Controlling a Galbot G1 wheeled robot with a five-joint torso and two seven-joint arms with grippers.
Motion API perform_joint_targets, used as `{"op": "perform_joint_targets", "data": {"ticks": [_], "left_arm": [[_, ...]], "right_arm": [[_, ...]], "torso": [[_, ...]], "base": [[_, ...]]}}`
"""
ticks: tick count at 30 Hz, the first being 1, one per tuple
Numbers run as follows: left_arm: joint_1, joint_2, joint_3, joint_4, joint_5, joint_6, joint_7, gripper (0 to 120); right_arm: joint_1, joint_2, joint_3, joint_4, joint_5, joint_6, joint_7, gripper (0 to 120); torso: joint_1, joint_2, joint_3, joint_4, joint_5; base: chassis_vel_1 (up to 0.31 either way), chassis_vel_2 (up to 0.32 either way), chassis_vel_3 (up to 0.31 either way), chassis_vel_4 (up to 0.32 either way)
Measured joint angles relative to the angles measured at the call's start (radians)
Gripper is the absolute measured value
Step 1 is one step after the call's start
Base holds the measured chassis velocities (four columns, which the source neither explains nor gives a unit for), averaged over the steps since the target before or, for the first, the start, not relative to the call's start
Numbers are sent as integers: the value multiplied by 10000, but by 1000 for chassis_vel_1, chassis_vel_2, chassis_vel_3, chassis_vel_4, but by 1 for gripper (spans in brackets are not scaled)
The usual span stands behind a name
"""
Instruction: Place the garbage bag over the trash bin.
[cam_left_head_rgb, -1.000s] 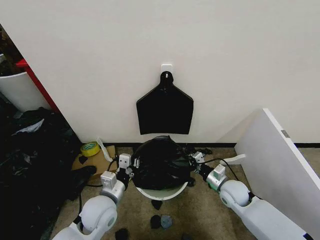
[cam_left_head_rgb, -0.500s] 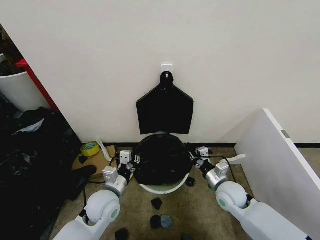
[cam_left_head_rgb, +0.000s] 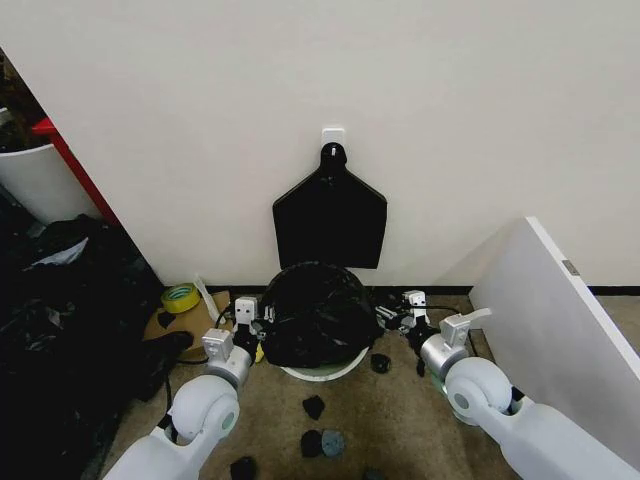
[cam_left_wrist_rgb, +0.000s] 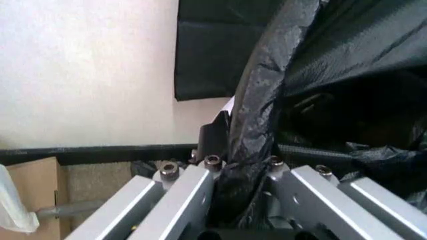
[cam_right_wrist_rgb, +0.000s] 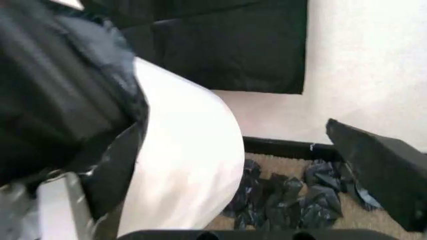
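No legible text, label, brand, number or sign appears in any view. The garbage bag (cam_left_head_rgb: 318, 318), the trash bin (cam_left_head_rgb: 322, 372) and the flat black bundle (cam_left_head_rgb: 330, 222) hanging on the wall at 12 o'clock from the bin are unmarked. The yellow tape roll (cam_left_head_rgb: 180, 297), at 9 o'clock from the bin, carries no readable print. A small tag (cam_left_head_rgb: 571, 267) on the white panel at 3 o'clock is too small to read.

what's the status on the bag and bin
Left pincer shut on garbage bag edge. Right pincer beside trash bin. Bag draped over bin. Black scraps on floor.
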Motion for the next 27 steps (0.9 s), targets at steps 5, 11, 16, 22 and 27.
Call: {"op": "perform_joint_targets", "data": {"ticks": [5,11,16,22,27], "left_arm": [[6,-28,-31,79,-31,7,0,0],[200,-114,159,94,96,-72,149,0],[488,-203,392,84,383,-405,548,0],[691,-261,443,102,629,-618,694,0],[637,-285,369,222,712,-679,691,0]], "right_arm": [[-1,99,267,312,1186,-385,514,100],[203,385,411,0,859,-853,-207,100],[368,658,277,-1180,-1180,8,-1894,100],[529,837,259,-2166,-2670,1291,-2919,100],[479,599,389,-2227,-2671,1371,-3158,100]], "torso": [[0,0,0,0,-1],[0,0,-1,1,-1],[1,0,1,1,0],[0,0,0,2,2],[0,0,0,0,0]], "base": [[0,0,0,0],[0,0,0,0],[0,0,0,0],[0,0,0,0],[0,0,0,0]]}}
